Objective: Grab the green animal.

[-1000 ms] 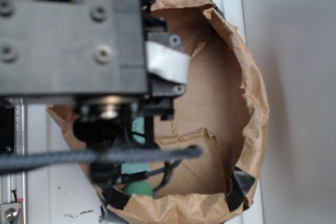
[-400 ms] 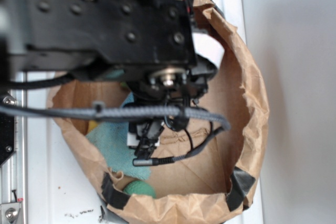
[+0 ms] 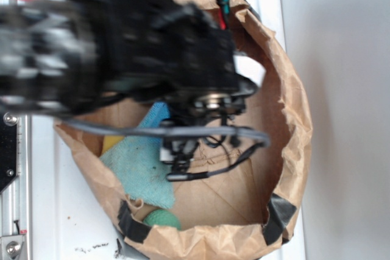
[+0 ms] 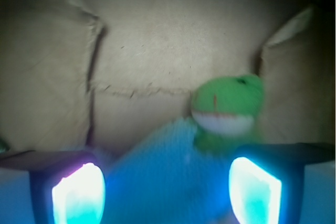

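Exterior view: the green animal is hidden beneath the arm [image 3: 122, 47], which reaches blurred from the left over the brown paper bag [image 3: 292, 120]. The bag holds a teal cloth [image 3: 143, 165] and a darker green ball [image 3: 161, 218] at its near rim. Wrist view: the gripper [image 4: 167, 187] is spread, holding nothing, both fingers [image 4: 79, 190] apart over the cloth. The green animal [image 4: 227, 111] lies on the bag floor ahead, touching the cloth's far edge, just beyond the picture-right finger.
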{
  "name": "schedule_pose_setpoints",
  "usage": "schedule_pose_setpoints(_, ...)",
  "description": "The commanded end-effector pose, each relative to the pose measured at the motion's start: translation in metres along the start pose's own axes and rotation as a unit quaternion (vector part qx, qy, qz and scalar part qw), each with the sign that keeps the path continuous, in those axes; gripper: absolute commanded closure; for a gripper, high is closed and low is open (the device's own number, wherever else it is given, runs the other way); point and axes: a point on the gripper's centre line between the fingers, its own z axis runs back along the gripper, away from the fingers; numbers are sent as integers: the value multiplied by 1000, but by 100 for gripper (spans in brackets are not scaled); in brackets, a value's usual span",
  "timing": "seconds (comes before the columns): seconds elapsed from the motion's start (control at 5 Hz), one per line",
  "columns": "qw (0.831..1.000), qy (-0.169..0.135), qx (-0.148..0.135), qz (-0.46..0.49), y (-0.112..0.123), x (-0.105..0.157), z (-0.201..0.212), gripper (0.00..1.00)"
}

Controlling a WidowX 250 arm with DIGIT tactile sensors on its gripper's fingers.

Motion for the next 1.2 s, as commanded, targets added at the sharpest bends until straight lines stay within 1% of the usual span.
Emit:
schedule_pose_setpoints(0.0, 999, 22, 44, 12, 16, 10, -20, 0)
schedule_pose_setpoints(0.2, 997, 36, 62, 27, 27, 16, -28, 0)
schedule_pose_setpoints(0.4, 995, 48, 73, 37, 36, 17, -31, 0)
schedule_pose_setpoints(0.6, 994, 57, 82, 32, 37, 18, -33, 0)
schedule_pose_setpoints(0.8, 994, 60, 85, 32, 35, 19, -33, 100)
schedule_pose_setpoints(1.0, 995, 57, 82, 16, 32, 19, -29, 100)
